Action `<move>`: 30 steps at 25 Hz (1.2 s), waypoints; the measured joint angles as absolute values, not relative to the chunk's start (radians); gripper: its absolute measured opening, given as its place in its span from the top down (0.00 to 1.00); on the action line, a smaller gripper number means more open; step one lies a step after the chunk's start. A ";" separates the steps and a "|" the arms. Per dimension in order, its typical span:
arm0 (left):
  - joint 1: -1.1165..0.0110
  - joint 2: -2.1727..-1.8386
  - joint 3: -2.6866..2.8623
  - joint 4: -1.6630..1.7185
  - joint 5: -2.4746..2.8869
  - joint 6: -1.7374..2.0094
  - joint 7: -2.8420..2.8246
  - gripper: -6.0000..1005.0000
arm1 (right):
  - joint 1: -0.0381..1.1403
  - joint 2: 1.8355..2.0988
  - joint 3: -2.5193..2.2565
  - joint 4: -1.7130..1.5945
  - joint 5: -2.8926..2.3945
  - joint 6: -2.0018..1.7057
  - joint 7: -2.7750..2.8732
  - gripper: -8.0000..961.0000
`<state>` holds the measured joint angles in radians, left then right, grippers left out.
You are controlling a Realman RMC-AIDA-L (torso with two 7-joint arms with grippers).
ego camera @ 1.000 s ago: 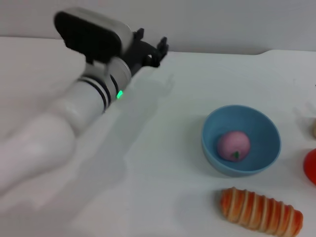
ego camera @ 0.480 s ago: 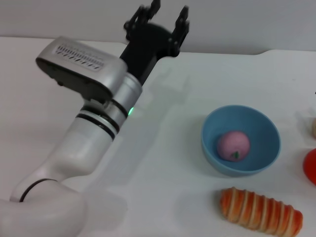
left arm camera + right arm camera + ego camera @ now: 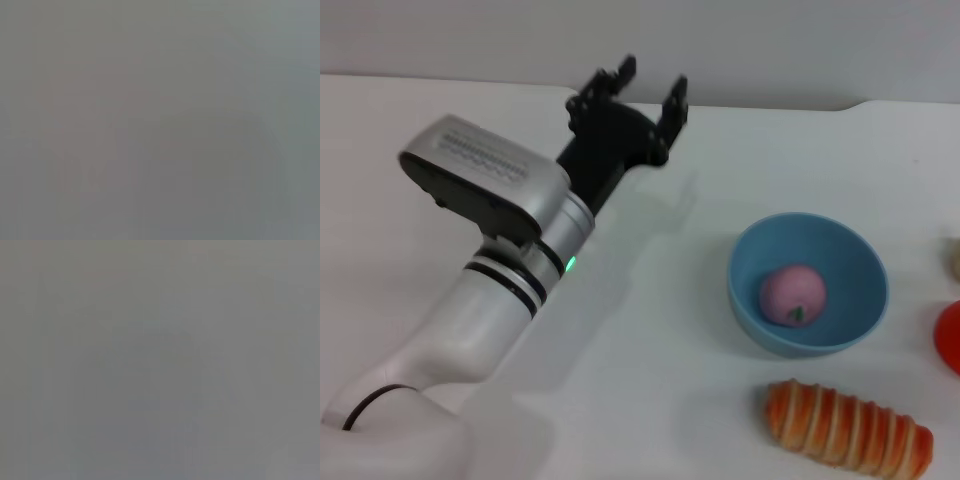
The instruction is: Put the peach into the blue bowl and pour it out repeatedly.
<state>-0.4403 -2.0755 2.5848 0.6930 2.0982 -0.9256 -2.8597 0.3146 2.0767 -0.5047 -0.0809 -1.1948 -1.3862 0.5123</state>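
peach point(image 3: 793, 295): sits inside the blue bowl point(image 3: 760, 255)
left gripper point(image 3: 650, 93): fingers apart, empty, well away from the bowl
next: grip the rim squarely, tip slowly
right gripper: unseen

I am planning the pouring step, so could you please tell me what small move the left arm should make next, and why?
Probably bring the left gripper across and down toward the near rim of the blue bowl. The peach already lies inside the bowl, so pouring comes next, yet the gripper hangs open and empty over bare table, well apart from the bowl. The right arm is not in view.
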 joint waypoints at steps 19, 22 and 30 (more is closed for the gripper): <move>-0.421 -2.077 2.546 0.585 1.983 -0.985 -2.876 0.46 | 0.289 2.083 -0.442 0.129 -0.924 -1.525 0.256 0.55; -0.421 -2.077 2.564 0.590 1.987 -0.985 -2.876 0.46 | 0.290 2.083 -0.442 0.133 -0.924 -1.523 0.256 0.55; -0.416 -2.076 2.626 0.595 1.990 -0.997 -2.877 0.46 | 0.293 2.084 -0.442 0.133 -0.926 -1.522 0.256 0.55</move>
